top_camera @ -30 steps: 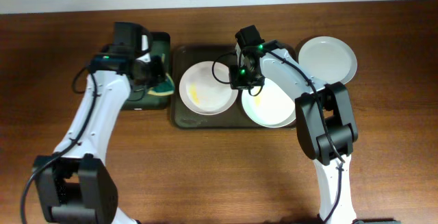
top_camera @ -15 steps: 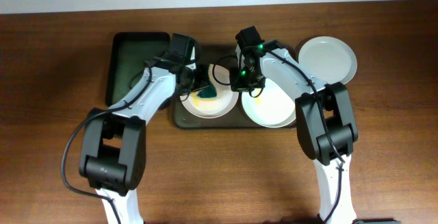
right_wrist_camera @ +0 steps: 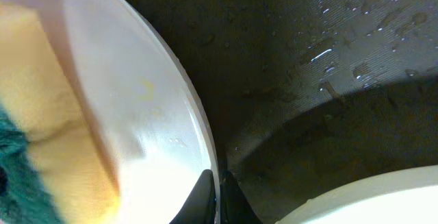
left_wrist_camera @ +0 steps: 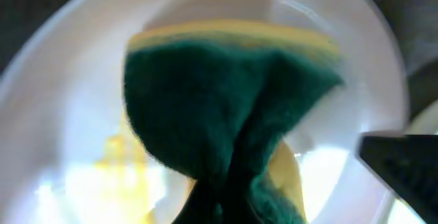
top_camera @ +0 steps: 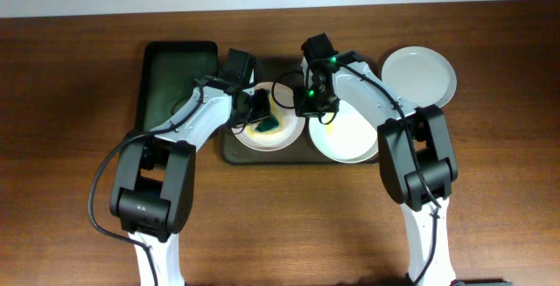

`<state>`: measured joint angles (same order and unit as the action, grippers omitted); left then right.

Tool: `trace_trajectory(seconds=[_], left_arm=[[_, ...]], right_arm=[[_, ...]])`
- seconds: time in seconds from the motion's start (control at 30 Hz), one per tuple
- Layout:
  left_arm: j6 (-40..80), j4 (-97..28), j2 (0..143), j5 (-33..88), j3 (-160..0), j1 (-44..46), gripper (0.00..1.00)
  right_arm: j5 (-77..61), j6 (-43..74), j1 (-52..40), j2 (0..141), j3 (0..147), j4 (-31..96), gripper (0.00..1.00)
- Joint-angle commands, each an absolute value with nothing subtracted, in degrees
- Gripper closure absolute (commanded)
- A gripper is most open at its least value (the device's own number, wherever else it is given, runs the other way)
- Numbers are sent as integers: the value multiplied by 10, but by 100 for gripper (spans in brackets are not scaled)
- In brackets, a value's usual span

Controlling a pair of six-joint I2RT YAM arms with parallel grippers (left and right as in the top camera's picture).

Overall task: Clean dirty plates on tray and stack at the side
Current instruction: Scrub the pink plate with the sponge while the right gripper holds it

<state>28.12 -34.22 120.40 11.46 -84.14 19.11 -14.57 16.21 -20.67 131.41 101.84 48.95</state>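
The dark brown tray (top_camera: 232, 150) holds two white plates. The left plate (top_camera: 249, 136) has yellow smears. My left gripper (top_camera: 262, 115) is shut on a green and yellow sponge (top_camera: 269, 125) and presses it onto that plate; the sponge fills the left wrist view (left_wrist_camera: 226, 107) over the plate (left_wrist_camera: 61, 114). My right gripper (top_camera: 305, 105) is shut on the left plate's right rim (right_wrist_camera: 198, 125), fingertips (right_wrist_camera: 217, 181) pinching the edge. The right plate (top_camera: 354, 133) lies beside it. A third plate (top_camera: 420, 74) lies on the table right of the tray.
A black-green bin (top_camera: 171, 76) stands left of the tray. The wet tray floor (right_wrist_camera: 321, 59) shows in the right wrist view. The brown table (top_camera: 289, 225) extends in front of the tray.
My left arm swung from the bin to the left plate with the sponge, then shifted it slightly right on the plate. The right gripper has not moved.
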Motion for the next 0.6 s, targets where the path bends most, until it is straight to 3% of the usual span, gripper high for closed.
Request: trace_trajectory(seconds=[0.0, 0.23, 0.47, 0.57], left_arm=[[252, -404, 1227, -75, -835, 193, 100], [252, -431, 1221, -255, -840, 193, 100], [252, -447, 1176, -257, -891, 193, 100], [252, -443, 1153, -202, -902, 193, 100]], right_arm=[[-129, 154, -206, 1317, 1012, 497, 96], [-129, 154, -206, 1317, 1012, 497, 96], [-128, 154, -206, 1317, 1012, 497, 96], [-128, 154, -206, 1317, 1012, 495, 96]])
